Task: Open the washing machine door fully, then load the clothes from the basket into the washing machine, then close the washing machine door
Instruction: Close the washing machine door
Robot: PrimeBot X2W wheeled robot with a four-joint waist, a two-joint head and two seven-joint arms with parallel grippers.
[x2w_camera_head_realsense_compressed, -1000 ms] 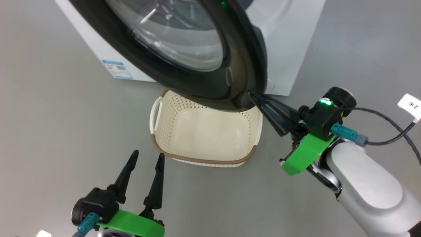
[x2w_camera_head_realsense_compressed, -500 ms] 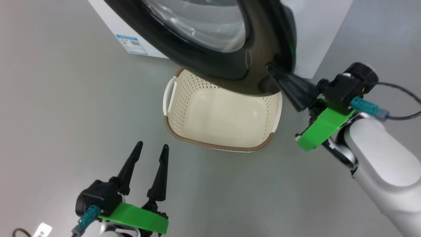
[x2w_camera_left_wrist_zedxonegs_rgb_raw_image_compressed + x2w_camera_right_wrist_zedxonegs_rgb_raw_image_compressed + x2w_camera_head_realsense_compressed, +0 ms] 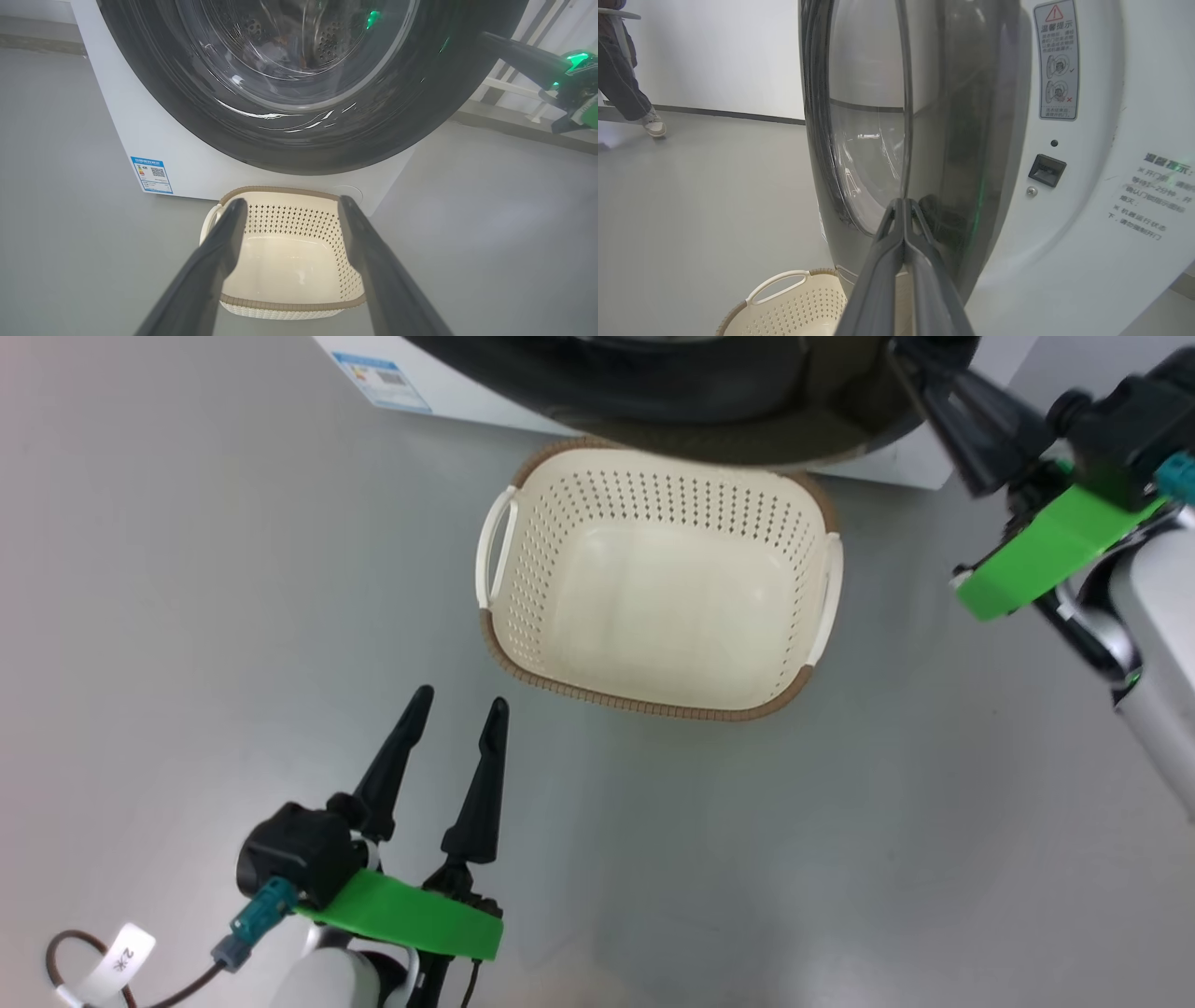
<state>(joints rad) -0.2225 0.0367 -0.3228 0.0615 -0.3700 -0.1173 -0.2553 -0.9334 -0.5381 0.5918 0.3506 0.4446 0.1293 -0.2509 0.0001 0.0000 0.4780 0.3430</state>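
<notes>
Head view: the whole picture has shifted over the last second, so the camera has moved. Even so, the right gripper [image 3: 910, 364] keeps its pressed-together fingers against the outer side of the washing machine door [image 3: 700, 383]. The door's black rim earlier overhung the far half of the basket [image 3: 653, 707] and now crosses only the basket's far edge. I judge the door is being swung shut. The basket holds nothing and lies ahead of the left gripper [image 3: 462, 698], apart from its tips. That gripper is spread wide with nothing in it, posed as before.

Left wrist view: the basket [image 3: 289, 303] sits just beyond the left gripper [image 3: 292, 201], framed between its parted fingers. The door [image 3: 280, 149] faces it from above the basket, covering most of the front of the washing machine [image 3: 140, 130]. The right gripper [image 3: 490, 39] meets the door's rim up and to the right. Something dark shows through the glass in the drum [image 3: 327, 42], too blurred to call the clothes.

Right wrist view: the right gripper [image 3: 903, 201] is closed on nothing, its tips on the door [image 3: 822, 116], which stands edge-on and ajar. The latch socket [image 3: 1046, 170], right of the tips, is still uncovered, so the push has further to go. A person's leg [image 3: 621, 93] stands well off to the left.
</notes>
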